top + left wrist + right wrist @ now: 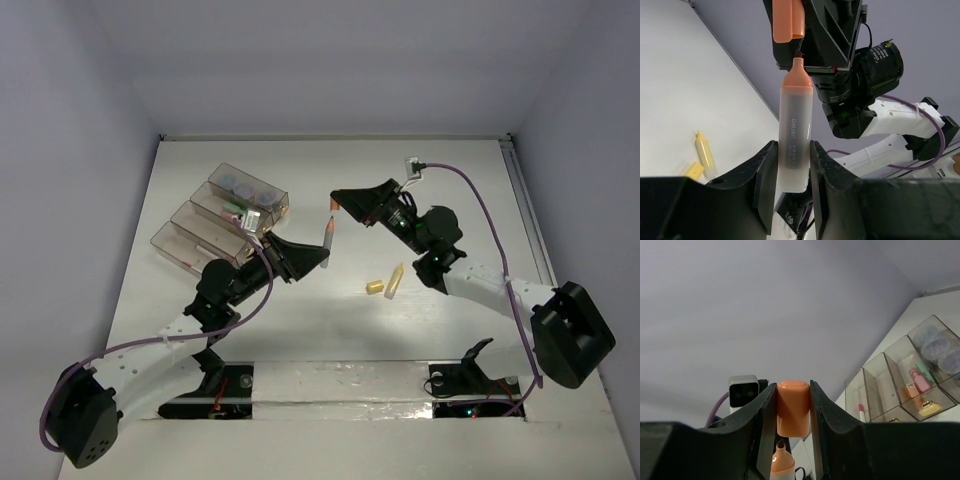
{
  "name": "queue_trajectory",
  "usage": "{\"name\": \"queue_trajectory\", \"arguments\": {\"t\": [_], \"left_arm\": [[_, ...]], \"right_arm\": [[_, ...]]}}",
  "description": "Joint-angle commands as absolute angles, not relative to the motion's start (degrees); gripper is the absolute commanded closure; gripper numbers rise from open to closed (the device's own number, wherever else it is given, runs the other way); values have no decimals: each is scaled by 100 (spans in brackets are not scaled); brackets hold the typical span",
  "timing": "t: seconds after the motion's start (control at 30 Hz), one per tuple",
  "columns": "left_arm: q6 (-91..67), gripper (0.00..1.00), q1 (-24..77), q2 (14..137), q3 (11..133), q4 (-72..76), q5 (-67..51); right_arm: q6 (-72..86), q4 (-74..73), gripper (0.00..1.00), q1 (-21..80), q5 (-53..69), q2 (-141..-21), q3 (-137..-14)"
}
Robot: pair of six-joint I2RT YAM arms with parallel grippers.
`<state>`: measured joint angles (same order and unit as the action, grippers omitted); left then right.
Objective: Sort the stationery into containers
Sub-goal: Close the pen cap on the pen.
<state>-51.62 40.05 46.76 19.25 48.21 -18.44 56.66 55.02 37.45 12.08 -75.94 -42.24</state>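
Left pincer [320, 256], top view: clamped on uncapped orange highlighter [328, 238], mid-air near the containers [160, 240]; right pincer [340, 201] pinches its orange cap [333, 204]. Left wrist: cap just above tip; yellow highlighter [705, 155] and yellow cap [694, 171] lie unsorted on table. Right wrist: containers hold discs [935, 347], sticks, a pen [861, 412]; I judge two highlighters remain.

cut off; orange cap [787, 20]: top edge; orange highlighter [781, 466]: bottom edge; containers [900, 385]: right edge
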Motion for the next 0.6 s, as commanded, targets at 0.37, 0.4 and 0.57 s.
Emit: {"name": "queue_trajectory", "arguments": {"t": [0.37,0.4,0.57], "left_arm": [[-5502,100,3867,4869,1863,5809,-2232],[-5537,100,3867,4887,1855,5836,-2241],[-5572,100,3814,4904,1846,5924,-2285]], "right_arm": [[5774,6345,91,3656,1547,-7576,-4157],[5766,6363,91,3656,1564,-7585,-4157],[5748,6451,91,3656,1696,-7611,-4157]]}}
